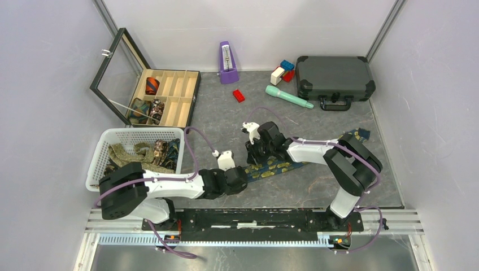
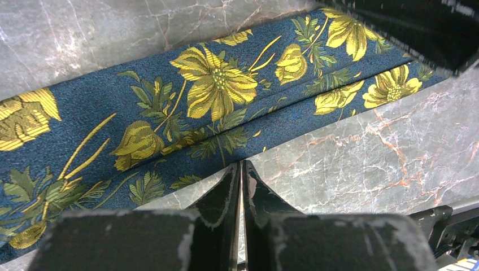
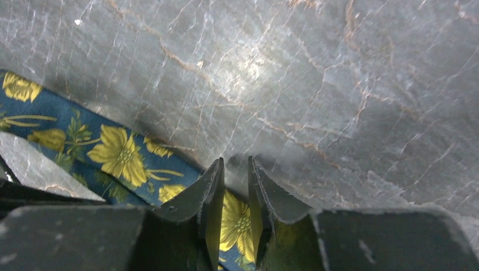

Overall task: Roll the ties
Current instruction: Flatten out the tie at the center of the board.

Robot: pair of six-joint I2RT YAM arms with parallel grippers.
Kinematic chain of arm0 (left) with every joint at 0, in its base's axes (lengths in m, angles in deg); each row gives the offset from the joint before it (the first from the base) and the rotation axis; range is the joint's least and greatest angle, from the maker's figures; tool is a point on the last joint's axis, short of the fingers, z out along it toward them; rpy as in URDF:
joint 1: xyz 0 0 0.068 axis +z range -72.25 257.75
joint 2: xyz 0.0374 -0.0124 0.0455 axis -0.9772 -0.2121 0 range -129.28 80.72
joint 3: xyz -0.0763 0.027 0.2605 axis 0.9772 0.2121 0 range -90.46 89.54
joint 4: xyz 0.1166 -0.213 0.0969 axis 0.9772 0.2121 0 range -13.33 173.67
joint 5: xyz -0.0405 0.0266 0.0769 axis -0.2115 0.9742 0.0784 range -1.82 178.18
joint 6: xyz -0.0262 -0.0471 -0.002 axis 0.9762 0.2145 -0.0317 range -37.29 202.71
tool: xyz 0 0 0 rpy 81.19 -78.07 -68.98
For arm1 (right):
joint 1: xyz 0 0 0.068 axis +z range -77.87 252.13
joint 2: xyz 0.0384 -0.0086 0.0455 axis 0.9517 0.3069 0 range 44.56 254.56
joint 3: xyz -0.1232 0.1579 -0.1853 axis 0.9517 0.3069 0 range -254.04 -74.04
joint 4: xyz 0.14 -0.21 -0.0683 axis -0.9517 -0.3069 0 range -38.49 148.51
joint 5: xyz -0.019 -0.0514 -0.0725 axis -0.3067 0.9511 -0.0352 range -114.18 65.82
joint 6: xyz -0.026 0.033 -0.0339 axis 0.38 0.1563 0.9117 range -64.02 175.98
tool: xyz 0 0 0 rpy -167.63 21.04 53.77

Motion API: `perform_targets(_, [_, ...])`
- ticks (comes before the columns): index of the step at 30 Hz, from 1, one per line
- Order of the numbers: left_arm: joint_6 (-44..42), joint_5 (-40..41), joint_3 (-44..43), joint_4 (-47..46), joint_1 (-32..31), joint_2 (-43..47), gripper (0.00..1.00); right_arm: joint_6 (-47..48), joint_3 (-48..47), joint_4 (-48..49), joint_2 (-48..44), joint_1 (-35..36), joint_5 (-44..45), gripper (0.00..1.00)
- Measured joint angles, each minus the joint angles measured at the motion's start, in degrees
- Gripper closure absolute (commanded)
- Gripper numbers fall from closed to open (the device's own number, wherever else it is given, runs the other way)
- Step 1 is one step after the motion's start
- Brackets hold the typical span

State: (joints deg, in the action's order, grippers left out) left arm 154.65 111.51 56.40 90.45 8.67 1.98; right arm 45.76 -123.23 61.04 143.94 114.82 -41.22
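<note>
Woven cloth on the navy tie (image 2: 169, 113): matt, finely pebbled, with yellow flowers woven in with ribbed thread. Grey marble-look bench (image 2: 367, 158), smooth, softly glossy, veined in rust. Matt black plastic on the left claw (image 2: 242, 165), edges scuffed pale and rough; likewise on the right claw (image 3: 234, 161). Toward the bench's far left corner, pale bare wood inside the divided box (image 1: 172, 97), with a clear shiny pane in its black-framed lid (image 1: 116, 73). White lattice plastic for the basket (image 1: 135, 131). Grained black plastic on the case (image 1: 333, 79), far right corner.
</note>
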Motion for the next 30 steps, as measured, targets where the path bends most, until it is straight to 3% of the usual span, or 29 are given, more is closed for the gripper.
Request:
perform_targets(22, [-2.6, 0.5, 0.0, -1.5, 3.6, -0.5, 0.91, -4.7, 11.7, 4.5, -9.4, 2.6, 3.3, 0.77])
perform_targets(27, [-3.8, 0.6, 0.0, -1.8, 4.6, -0.5, 0.91, -7.0, 13.1, 5.6, -10.6, 3.0, 5.6, 0.72])
perform_targets(30, [-4.3, 0.7, 0.0, -1.6, 4.7, -0.3, 0.84, -7.9, 13.1, 5.6, -11.6, 3.2, 7.1, 0.68])
